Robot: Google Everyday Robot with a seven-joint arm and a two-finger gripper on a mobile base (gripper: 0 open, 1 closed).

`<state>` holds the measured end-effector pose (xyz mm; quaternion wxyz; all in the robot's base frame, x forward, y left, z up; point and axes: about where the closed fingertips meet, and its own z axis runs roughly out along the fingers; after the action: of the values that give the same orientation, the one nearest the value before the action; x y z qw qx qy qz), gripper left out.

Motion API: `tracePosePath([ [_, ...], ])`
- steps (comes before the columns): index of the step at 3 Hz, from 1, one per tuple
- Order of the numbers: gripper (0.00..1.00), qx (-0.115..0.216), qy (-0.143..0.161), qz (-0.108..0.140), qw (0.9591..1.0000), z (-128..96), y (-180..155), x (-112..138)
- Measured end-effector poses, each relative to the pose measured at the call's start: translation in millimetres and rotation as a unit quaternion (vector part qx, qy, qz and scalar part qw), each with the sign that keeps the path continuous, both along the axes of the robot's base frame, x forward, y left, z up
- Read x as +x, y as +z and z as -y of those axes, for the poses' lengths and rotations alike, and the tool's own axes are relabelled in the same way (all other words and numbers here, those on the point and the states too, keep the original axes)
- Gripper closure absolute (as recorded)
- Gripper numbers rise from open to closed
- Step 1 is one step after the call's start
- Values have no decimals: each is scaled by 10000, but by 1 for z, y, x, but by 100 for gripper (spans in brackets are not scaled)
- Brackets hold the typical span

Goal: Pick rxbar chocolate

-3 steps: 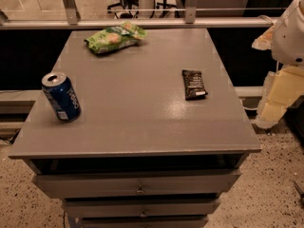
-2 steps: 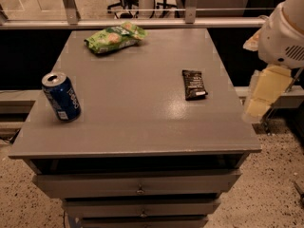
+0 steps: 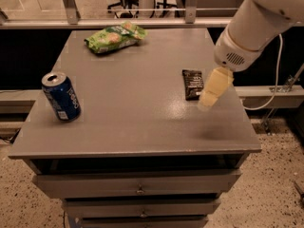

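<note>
- The gripper [image 3: 208, 98], a pale yellowish piece at the end of the white arm [image 3: 256, 20], hangs above the right side of the grey table [image 3: 142, 127] and slants down and to the left.
- Whether the gripper is open or closed cannot be told from this view; it holds nothing.
- The rxbar chocolate [image 3: 192, 83], in its dark wrapper with pale lettering, lies flat on the tabletop just left of the gripper and slightly farther back. Its long side runs from front to back.
- The lower tip of the gripper appears close beside the near right corner of the bar, but is well above it and does not touch it.
- A soft dark shadow [image 3: 209, 133] falls on the tabletop in front of the gripper, toward the table's front edge.
- A blue soda can [image 3: 61, 96] stands well to the left of the gripper, near the left edge, leaning a little.
- A green snack bag [image 3: 115, 37] lies far back and to the left of the gripper, near the rear edge.
- Drawers [image 3: 137, 186] with small pulls sit below the gripper, under the tabletop.
- A white cable [image 3: 277, 77] loops down to the right of the gripper, beyond the table's edge.
</note>
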<state>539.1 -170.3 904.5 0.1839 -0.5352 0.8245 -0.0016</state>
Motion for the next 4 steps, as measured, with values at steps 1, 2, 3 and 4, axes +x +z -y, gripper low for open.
tracePosePath([
  [1,0,186,-416,100,9989,-19,-21,33],
  [2,0,352,-893,144,9953,-30,-39,61],
  [3,0,434,-1244,96,9912,-32,-55,81],
  [4,8,465,-1500,29,9876,-28,-69,93],
])
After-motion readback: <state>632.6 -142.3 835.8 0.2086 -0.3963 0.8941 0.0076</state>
